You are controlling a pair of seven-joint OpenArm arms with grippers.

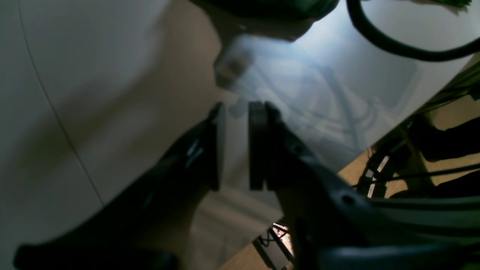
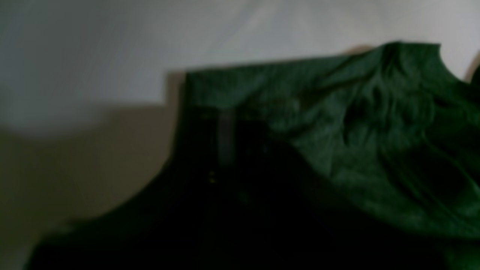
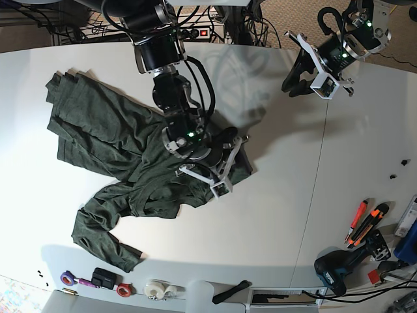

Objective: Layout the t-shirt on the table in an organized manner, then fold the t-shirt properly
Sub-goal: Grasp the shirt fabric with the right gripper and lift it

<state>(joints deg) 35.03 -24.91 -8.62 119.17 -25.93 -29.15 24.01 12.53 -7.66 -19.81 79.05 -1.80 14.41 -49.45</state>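
While one green t-shirt (image 3: 124, 150) sprawls wrinkled on the white desk (image 3: 273, 215), right gripper (image 3: 225, 171) low on its hem, grip unclear, left gripper (image 1: 236, 146) slightly parted, empty, above desk.

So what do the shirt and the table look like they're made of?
The shirt looks like a soft knit fabric, dark heathered green: it wrinkles and bunches loosely. The table looks like a hard, smooth white laminate or plastic, slightly glossy, judging by faint reflections; the exact material is unclear.
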